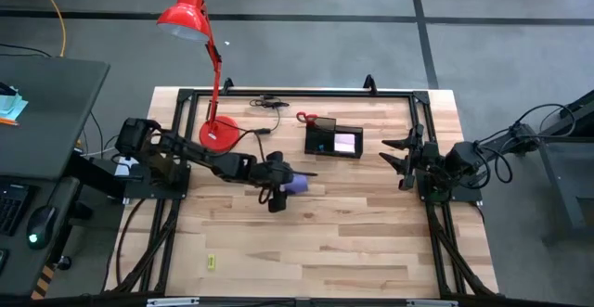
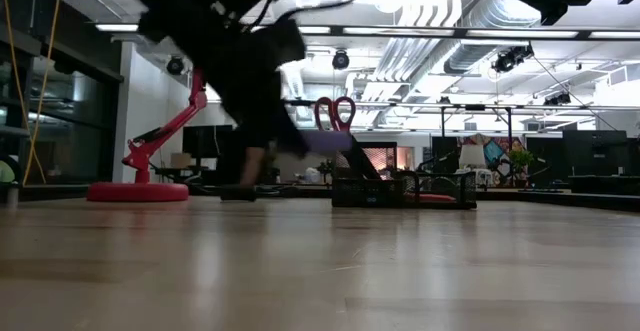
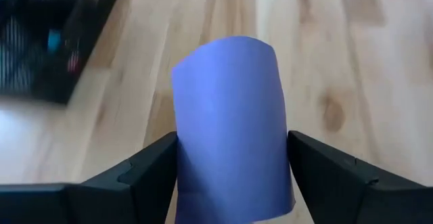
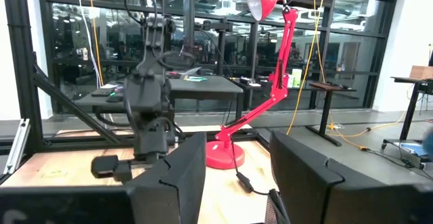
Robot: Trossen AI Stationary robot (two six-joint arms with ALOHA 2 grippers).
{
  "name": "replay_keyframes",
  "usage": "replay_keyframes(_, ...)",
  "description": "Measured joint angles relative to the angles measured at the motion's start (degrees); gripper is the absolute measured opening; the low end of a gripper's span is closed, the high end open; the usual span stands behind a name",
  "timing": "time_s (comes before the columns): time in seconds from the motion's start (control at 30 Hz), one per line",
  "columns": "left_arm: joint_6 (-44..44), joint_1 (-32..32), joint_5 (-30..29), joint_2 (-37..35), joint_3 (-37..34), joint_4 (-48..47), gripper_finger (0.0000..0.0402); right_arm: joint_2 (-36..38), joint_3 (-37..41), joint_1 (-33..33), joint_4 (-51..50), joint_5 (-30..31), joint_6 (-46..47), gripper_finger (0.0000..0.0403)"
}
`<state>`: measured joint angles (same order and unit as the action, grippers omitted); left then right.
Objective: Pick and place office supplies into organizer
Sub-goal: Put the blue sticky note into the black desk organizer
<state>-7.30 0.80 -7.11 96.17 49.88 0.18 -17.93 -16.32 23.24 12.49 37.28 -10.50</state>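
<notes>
The left hand grips the purple square paper note pad between its fingers, bowing it, seemingly lifted off the wooden surface, near the small black compartmented organizer. Carry it level over an unfilled compartment, lower, then release. The right hand waits part-open beyond the organizer.

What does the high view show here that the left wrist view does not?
Only the high view shows the red lamp, the right gripper waiting near the table's right edge, and a tiny yellow-green piece near the front. Only the left wrist view shows the purple note pad bowed between the fingers. Both show the left gripper holding it, and the organizer.
</notes>
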Motion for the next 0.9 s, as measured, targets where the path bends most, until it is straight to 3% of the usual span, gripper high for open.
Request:
replay_keyframes(0.27, 6.2, 2.4, 2.6, 6.1, 16.5, -12.9, 0.0257, -0.1, 0.0, 0.0, 0.0, 0.0, 0.0, 0.0157)
replay_keyframes(0.43, 9.6, 4.8, 4.7, 11.1, 23.9, -15.4, 0.0257, -0.2, 0.0, 0.0, -0.6, 0.0, 0.0, 0.0157)
replay_keyframes(0.9, 9.7, 5.2, 4.6, 12.8, 26.5, -10.7, 0.0257, -0.8, 0.0, 0.0, -1.6, 0.0, 0.0, 0.0158)
